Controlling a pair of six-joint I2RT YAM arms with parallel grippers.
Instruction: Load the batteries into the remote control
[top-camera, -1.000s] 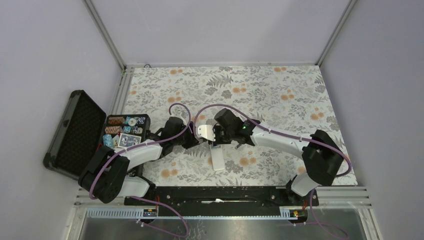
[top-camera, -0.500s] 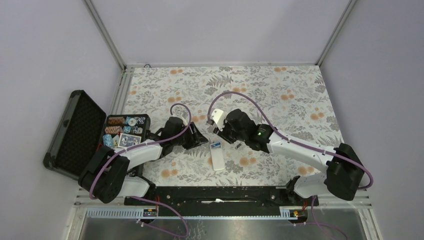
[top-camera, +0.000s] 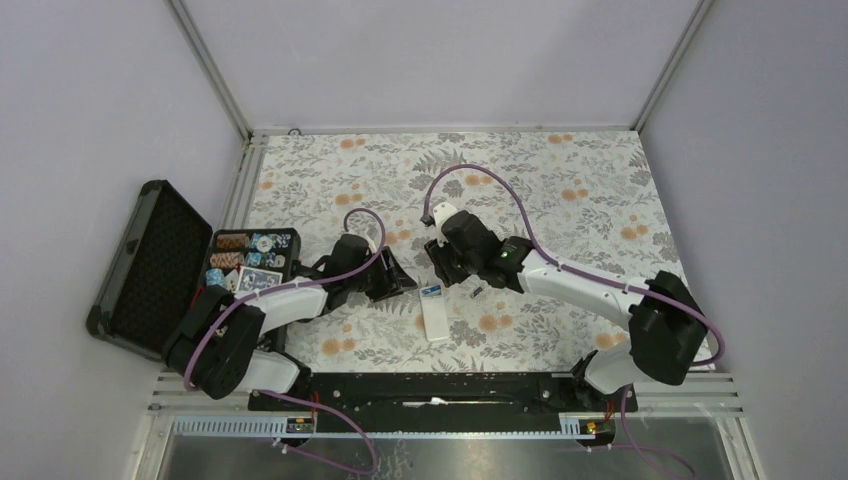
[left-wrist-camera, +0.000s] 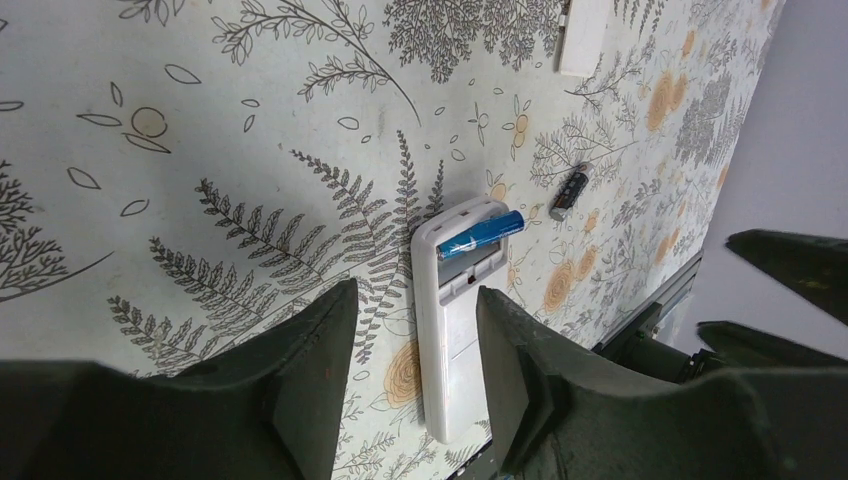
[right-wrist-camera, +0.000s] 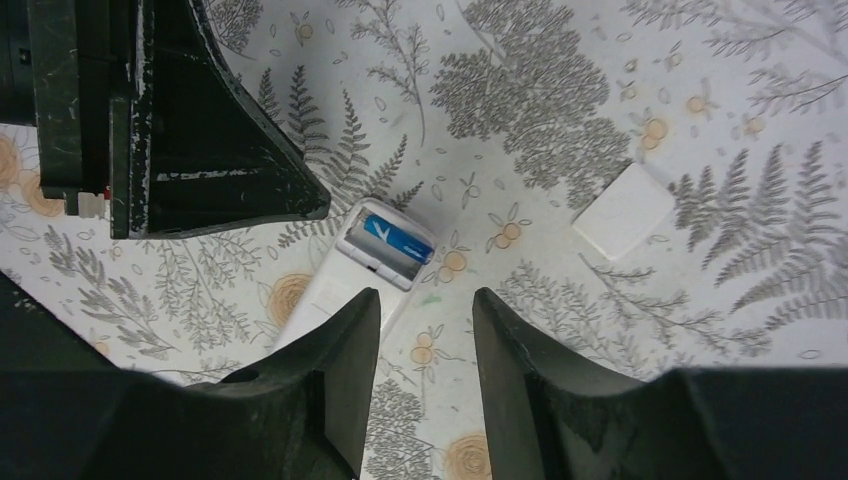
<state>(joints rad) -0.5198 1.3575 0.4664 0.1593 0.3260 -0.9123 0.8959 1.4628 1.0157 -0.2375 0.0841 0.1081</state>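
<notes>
One blue battery (left-wrist-camera: 480, 235) sits crosswise in the bay at the far end of the remote control (left-wrist-camera: 450, 355); second slot looks empty; remote lies face down on the floral mat (top-camera: 560, 180), long axis roughly toward the bases. Loose battery (left-wrist-camera: 570, 192) lies just right of the remote, skewed to it; right gripper (right-wrist-camera: 425, 300) is nearer, jaws parted, empty; left gripper (left-wrist-camera: 413, 310) sits on the remote's other side, half open, holding nothing. Bay cover (right-wrist-camera: 625, 210) lies apart; black case (top-camera: 150, 265) holds poker chips (top-camera: 232, 242).
</notes>
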